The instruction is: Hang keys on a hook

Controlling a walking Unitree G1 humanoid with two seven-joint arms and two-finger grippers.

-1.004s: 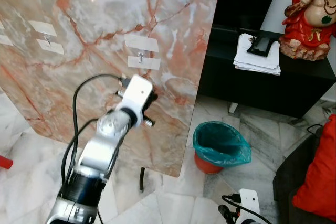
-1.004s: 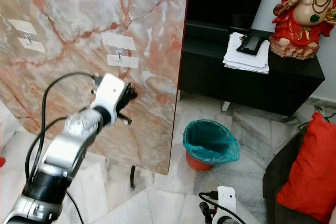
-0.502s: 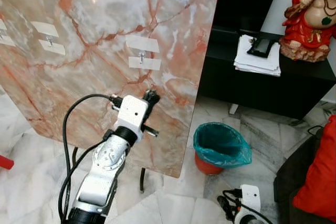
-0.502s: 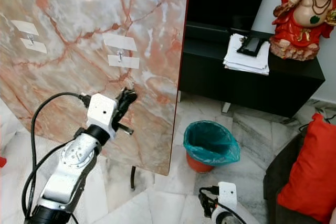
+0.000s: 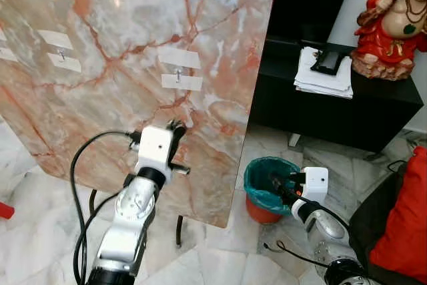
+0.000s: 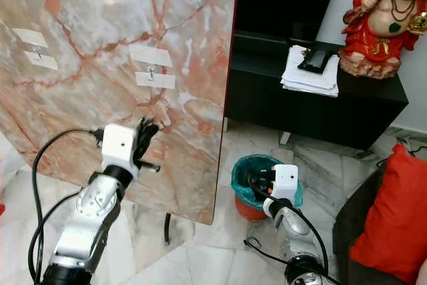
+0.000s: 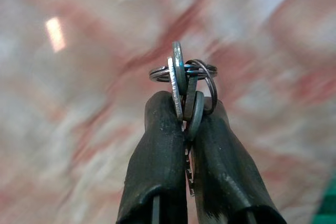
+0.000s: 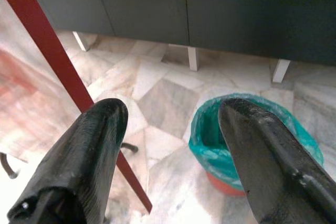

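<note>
A bunch of keys on a ring (image 7: 185,73) is pinched in my left gripper (image 7: 185,106), which is shut on it. That gripper (image 5: 176,127) is held up against a tilted pink marble board (image 5: 120,25). It sits below a small metal hook (image 5: 178,71) taped to the board between two white strips, with a clear gap between them. A second taped hook (image 5: 61,52) is at the board's left. My right gripper (image 5: 275,181) is low on the right over a bin, and its fingers (image 8: 100,129) stand wide open with nothing between them.
An orange bin with a teal liner (image 5: 259,197) stands on the marble floor beside the board's red edge. Behind it is a black cabinet (image 5: 333,115) bearing papers (image 5: 323,75) and a red statue (image 5: 393,21). A red cushion (image 5: 403,225) is at the right.
My left gripper has dropped lower along the board, away from the hook, still holding the keys. My right arm has risen from the bottom edge to the bin.
</note>
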